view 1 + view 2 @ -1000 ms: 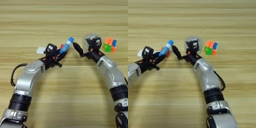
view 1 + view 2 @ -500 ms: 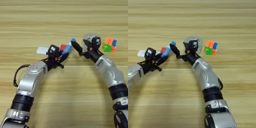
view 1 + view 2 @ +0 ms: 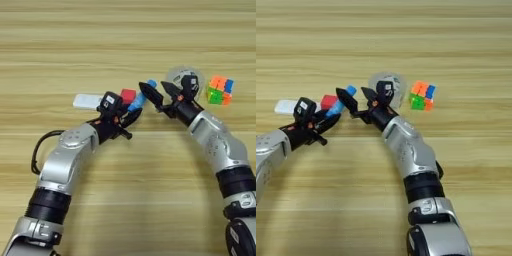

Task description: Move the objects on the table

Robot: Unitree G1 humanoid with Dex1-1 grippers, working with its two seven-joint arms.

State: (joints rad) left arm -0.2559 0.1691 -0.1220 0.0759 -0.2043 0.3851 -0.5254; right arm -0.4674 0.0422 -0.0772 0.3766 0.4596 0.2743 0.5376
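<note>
Glue stick (image 3: 141, 97): tilted between both grippers, red cube (image 3: 128, 95) just beside it.
Left gripper (image 3: 131, 114): pinching the stick's lower end.
Right gripper (image 3: 159, 91): fingers spread wide at the blue cap.
Technique: the right fingers should straddle the cap squarely before pressing together; the left should let go only afterwards.
Hidden: the stick's lower end; part of the tape roll (image 3: 176, 76) behind the right gripper; the white box (image 3: 88, 101), partly covered by the left gripper.
Apart: puzzle cube (image 3: 220, 90), on the table (image 3: 128, 30).

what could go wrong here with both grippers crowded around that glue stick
1. The left gripper holds the glue stick at its lower end while the open right gripper closes in on the blue cap; a mistimed handover could drop it.
2. The red cube sits right beside the stick and could get knocked.
3. The tape roll lies just behind the right gripper, so it could be pushed.
</note>
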